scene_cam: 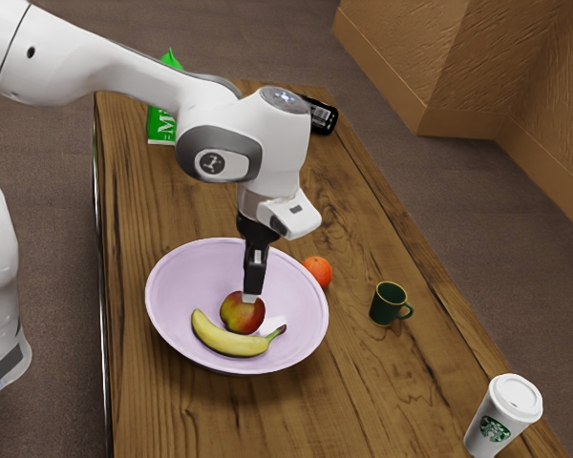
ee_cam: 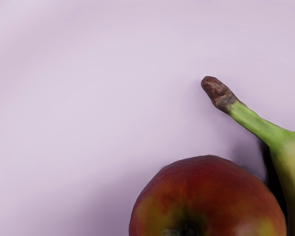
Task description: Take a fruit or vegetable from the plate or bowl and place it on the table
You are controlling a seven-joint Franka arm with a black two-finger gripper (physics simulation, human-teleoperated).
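A white robot arm [scene_cam: 115, 72] with grey joint covers reaches in from the exterior view's upper left, sloping down toward the exterior view's right. At the thick, rounded wrist [scene_cam: 272, 138] (a round emblem marks the grey cover there) it bends sharply downward. Below hangs the black gripper [scene_cam: 252, 296], nearly upright, its tip pointing down.

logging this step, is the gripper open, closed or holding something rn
Gripper: at the top of the red-and-yellow fruit in the bowl; whether it is open, closed or holding the fruit cannot be told.
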